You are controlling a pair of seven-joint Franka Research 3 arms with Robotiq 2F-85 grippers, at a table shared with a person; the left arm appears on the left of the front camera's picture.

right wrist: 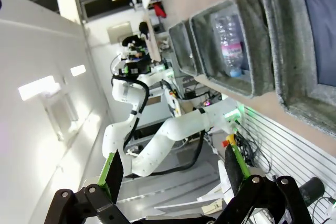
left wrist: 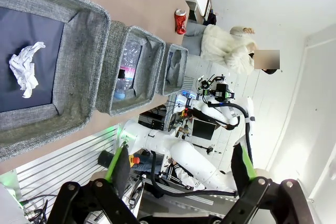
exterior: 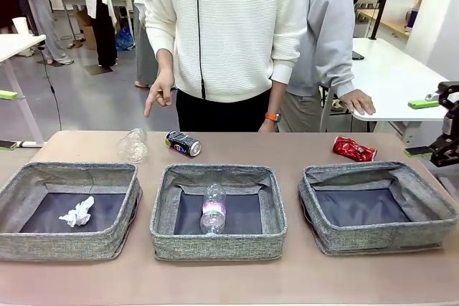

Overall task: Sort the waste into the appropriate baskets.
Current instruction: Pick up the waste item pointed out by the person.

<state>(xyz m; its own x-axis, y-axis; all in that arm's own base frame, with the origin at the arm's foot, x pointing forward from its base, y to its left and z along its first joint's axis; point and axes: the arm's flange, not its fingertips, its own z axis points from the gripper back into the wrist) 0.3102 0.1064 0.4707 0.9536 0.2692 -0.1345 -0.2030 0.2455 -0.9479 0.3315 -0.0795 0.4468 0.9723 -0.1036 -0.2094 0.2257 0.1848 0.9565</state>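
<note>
Three grey baskets stand in a row: the left one holds a crumpled white tissue, the middle one a clear bottle with a pink label, and the right one holds nothing. Behind them on the table lie a crushed clear bottle, a dark blue can and a crushed red can. My left gripper is open at the left edge and my right gripper is open at the right edge. Both hover clear of the waste. The left wrist view shows the tissue; the right wrist view shows the bottle.
A person in a white top stands at the far side with a hand hanging above the table near the can. Bare table runs between the cans and in front of the baskets. Other tables and people are farther back.
</note>
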